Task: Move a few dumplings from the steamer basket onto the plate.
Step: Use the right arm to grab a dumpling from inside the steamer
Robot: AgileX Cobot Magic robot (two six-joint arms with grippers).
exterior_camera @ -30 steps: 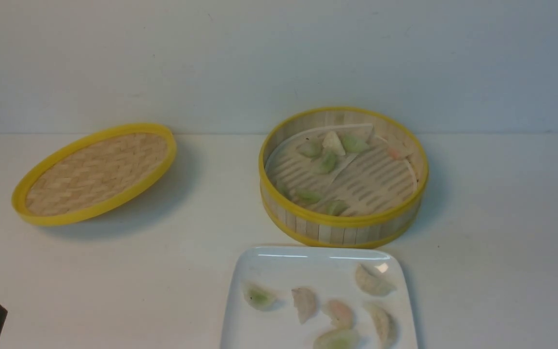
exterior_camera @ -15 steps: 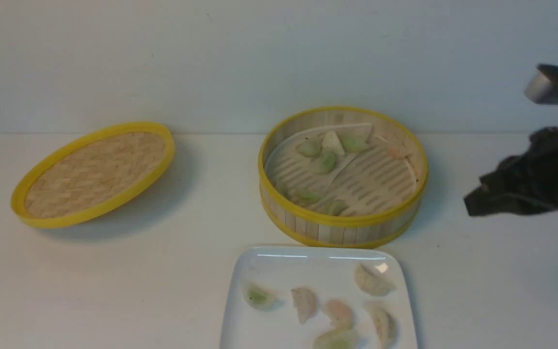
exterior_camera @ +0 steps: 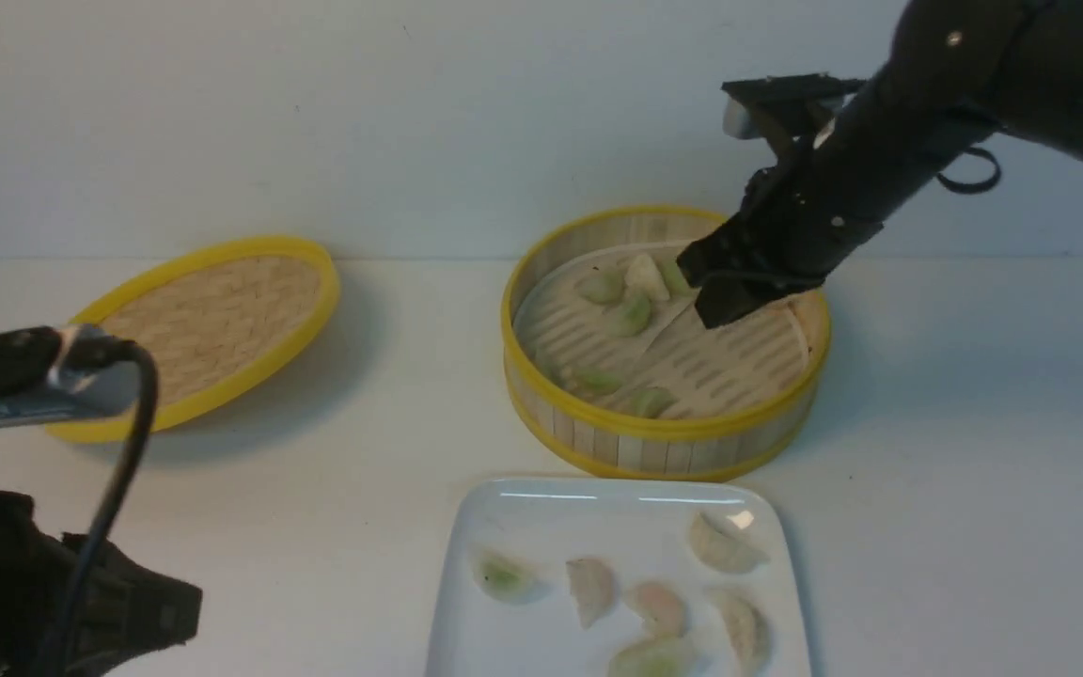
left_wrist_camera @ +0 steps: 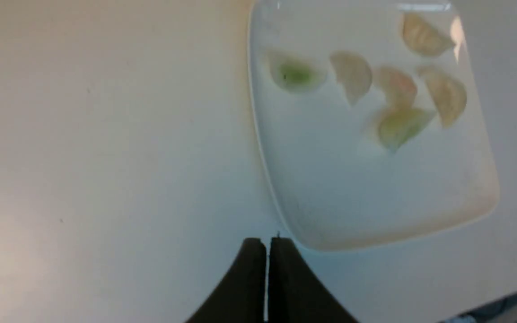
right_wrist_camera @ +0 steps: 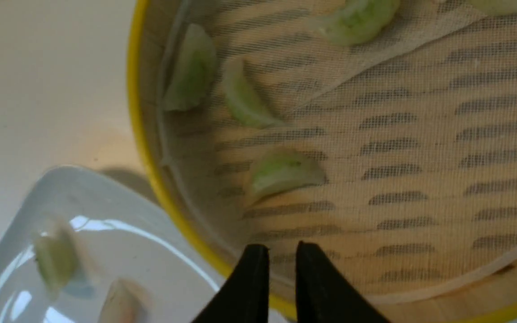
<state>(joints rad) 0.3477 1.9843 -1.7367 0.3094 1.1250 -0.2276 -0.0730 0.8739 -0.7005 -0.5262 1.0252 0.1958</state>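
Dumplings (right_wrist_camera: 285, 172) in steamer basket (right_wrist_camera: 145, 152) — near right arm's parted fingers (right_wrist_camera: 256, 278)

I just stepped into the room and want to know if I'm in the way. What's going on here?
A two-armed robot is moving dumplings from a steamer basket onto a plate. Its right tool, slightly open and empty, is over the basket, where several green dumplings lie. Its left tool is shut and empty, off to the plate's left. Six dumplings are on the plate.

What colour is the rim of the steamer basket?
Yellow; the rim shows best in the front view.
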